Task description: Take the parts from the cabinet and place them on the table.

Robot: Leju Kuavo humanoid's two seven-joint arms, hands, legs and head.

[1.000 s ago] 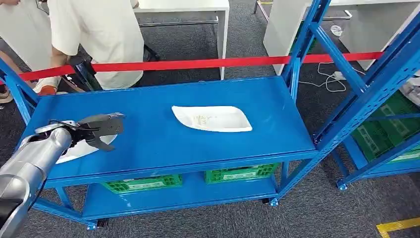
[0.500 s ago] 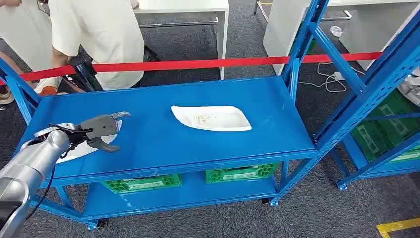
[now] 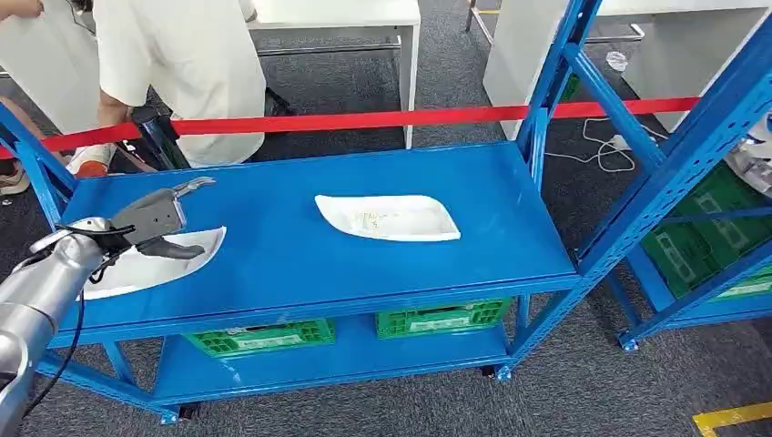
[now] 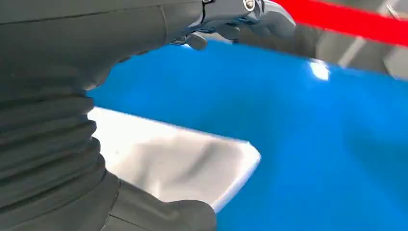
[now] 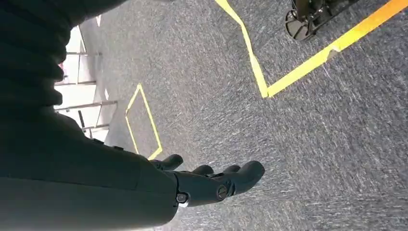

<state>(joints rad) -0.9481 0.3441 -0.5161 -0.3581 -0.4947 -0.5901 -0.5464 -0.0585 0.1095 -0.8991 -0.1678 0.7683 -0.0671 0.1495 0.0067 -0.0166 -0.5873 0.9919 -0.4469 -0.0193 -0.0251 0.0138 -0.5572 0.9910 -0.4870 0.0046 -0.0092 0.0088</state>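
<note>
Your left hand [image 3: 162, 221] hovered over the near-left corner of the blue shelf [image 3: 273, 255], fingers [image 3: 194, 186] spread apart and holding nothing; one white part [image 3: 150, 264] lay flat on the shelf directly beneath those fingers, its edge showing below the thumb. Well beyond the fingertips, toward the middle of the shelf, a second white part [image 3: 390, 218] lay flat. A person in a pale shirt [image 3: 182, 55] stood behind the red tape [image 3: 410, 116]. Your right hand [image 5: 211, 185] hung over the grey carpet [image 5: 312, 144], fingers loosely extended, empty.
</note>
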